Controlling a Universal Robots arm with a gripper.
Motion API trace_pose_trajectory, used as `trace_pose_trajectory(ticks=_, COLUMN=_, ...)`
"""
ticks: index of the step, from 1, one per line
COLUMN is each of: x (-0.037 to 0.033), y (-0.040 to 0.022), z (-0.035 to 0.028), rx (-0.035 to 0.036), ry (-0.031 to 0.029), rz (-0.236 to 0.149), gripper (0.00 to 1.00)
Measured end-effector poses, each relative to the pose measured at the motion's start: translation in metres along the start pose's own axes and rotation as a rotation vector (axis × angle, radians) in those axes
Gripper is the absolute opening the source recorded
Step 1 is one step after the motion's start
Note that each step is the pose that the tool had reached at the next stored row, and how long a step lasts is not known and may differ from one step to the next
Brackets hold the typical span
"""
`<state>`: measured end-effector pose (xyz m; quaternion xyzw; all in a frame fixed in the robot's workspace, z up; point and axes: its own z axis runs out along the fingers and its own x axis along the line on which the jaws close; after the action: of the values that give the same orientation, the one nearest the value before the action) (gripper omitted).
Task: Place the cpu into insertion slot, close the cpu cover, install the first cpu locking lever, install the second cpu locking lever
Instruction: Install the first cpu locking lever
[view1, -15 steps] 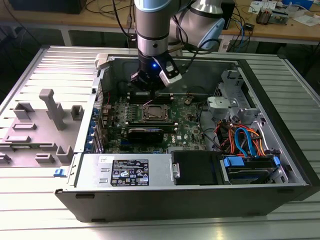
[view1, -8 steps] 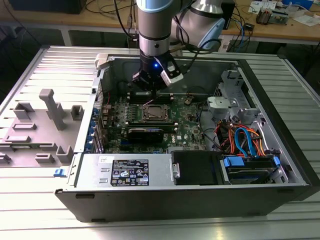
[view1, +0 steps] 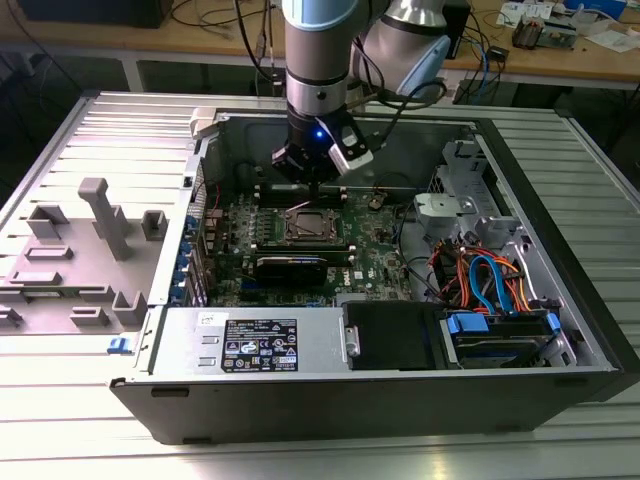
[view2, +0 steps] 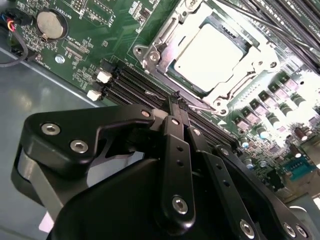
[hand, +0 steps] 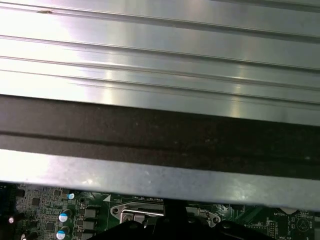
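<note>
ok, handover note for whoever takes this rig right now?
Pincer: fingers together, holding nothing, just above the memory slots beside the socket.
CPU: seated in the slot.
Cover: down over the CPU, framing it.
Done: CPU placed, cover closed.
Left: locking levers; a thin lever still looks raised at the socket's far edge in the exterior view. Whether either lever is latched cannot be told.

Arm (view1: 320, 60) vertical, wrist pointing straight down; hand (view2: 178, 101) black, fingers pressed together, empty.
</note>
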<state>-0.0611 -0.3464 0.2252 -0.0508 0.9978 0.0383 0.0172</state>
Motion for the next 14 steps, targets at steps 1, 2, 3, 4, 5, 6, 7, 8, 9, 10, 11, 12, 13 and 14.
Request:
trace_pose_trajectory(ticks=1, x=-0.0014, y=-0.0002, z=0.0009, rx=0.0001, ry=0.0001, rz=0.000, gripper=0.11)
trace_pose_trajectory(ticks=2, x=-0.0022, y=-0.0004, z=0.0020, rx=0.0002, ry=0.0001, rz=0.000, gripper=0.11)
trace_pose_trajectory(ticks=3, x=-0.0028, y=-0.0005, z=0.0028, rx=0.0002, ry=0.0000, rz=0.000, gripper=0.11)
trace_pose_trajectory(ticks=4, x=-0.0033, y=-0.0006, z=0.0035, rx=0.0002, ry=0.0001, rz=0.000, gripper=0.11)
trace_pose_trajectory(ticks=5, x=-0.0034, y=-0.0006, z=0.0036, rx=0.0003, ry=0.0001, rz=0.000, gripper=0.11)
trace_pose_trajectory(ticks=6, x=-0.0034, y=-0.0006, z=0.0036, rx=0.0004, ry=0.0001, rz=0.000, gripper=0.11)
trace_pose_trajectory(ticks=7, x=-0.0034, y=-0.0007, z=0.0036, rx=0.0004, ry=0.0002, rz=0.000, gripper=0.11)
trace_pose_trajectory(ticks=8, x=-0.0036, y=-0.0007, z=0.0037, rx=0.0001, ry=0.0000, rz=0.000, gripper=0.11)
trace_pose_trajectory(ticks=9, x=-0.0037, y=-0.0007, z=0.0037, rx=0.0002, ry=0.0000, rz=0.000, gripper=0.11)
trace_pose_trajectory(ticks=10, x=-0.0037, y=-0.0007, z=0.0037, rx=0.0002, ry=0.0000, rz=0.000, gripper=0.11)
trace_pose_trajectory(ticks=11, x=-0.0037, y=-0.0007, z=0.0037, rx=0.0002, ry=0.0001, rz=0.000, gripper=0.11)
trace_pose_trajectory(ticks=12, x=-0.0037, y=-0.0007, z=0.0037, rx=0.0002, ry=0.0000, rz=0.000, gripper=0.11)
trace_pose_trajectory(ticks=13, x=-0.0037, y=-0.0007, z=0.0037, rx=0.0002, ry=0.0000, rz=0.000, gripper=0.11)
trace_pose_trajectory(ticks=14, x=-0.0038, y=-0.0007, z=0.0037, rx=0.0001, ry=0.0000, rz=0.000, gripper=0.11)
